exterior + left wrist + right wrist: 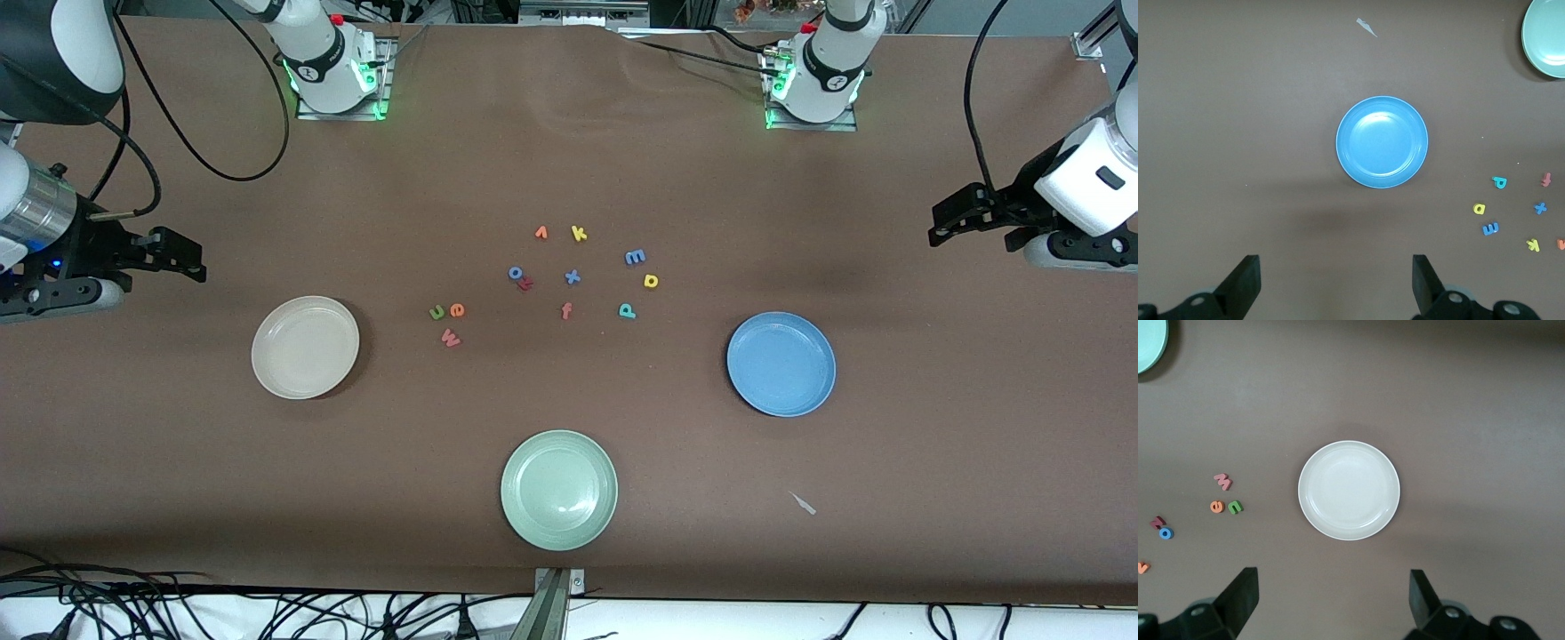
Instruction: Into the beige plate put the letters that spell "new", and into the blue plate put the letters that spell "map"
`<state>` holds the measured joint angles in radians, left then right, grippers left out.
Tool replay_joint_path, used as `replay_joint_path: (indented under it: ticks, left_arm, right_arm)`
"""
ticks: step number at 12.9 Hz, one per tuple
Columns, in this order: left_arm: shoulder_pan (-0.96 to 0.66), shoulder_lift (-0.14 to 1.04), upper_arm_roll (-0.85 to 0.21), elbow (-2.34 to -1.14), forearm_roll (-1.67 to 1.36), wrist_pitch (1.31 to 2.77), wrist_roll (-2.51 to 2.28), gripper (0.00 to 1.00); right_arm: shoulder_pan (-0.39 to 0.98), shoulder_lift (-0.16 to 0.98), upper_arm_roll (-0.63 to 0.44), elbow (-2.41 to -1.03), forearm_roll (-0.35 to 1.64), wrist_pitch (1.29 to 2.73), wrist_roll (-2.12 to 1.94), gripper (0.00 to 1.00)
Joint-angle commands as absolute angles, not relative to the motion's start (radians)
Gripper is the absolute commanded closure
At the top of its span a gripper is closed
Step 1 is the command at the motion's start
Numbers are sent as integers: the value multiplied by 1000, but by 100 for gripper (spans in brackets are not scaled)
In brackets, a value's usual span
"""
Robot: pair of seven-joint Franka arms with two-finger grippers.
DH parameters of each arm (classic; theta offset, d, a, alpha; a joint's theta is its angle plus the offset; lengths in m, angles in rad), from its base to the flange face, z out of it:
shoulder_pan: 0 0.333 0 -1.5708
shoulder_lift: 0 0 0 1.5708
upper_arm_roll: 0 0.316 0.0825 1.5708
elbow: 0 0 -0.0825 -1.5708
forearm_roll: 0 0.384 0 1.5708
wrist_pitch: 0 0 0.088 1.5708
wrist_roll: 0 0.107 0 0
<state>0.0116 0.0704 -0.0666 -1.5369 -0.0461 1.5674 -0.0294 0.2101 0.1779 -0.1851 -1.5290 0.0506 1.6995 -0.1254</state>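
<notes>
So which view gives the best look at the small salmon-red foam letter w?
The right wrist view: the small salmon-red foam letter w shows largest there, beside the orange foam e and olive-green foam n. The front view shows it smaller, nearer the camera than those two. The left wrist view does not show it.

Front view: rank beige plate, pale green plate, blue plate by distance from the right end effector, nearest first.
1. Round cream-beige plate, toward the right arm's end of the table, closest to the open right end effector.
2. Round pale green plate, mid-table, nearest the camera.
3. Round light-blue plate, toward the left arm's end.
</notes>
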Motion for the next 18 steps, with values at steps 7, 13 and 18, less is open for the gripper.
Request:
replay_joint_path:
  ticks: [7, 13, 18]
  left_arm:
    - [18, 83, -66, -1505, -64, 1552, -29, 0]
    - [23, 81, -64, -1505, -67, 1551, -28, 0]
    - [23, 81, -64, -1505, -66, 1552, -28, 0]
  right_arm:
    - [195, 179, -186, -1520, 54, 1718, -112, 0]
    - [202, 222, -183, -1529, 51, 1715, -71, 0]
    - [273, 299, -172, -1523, 58, 1727, -17, 0]
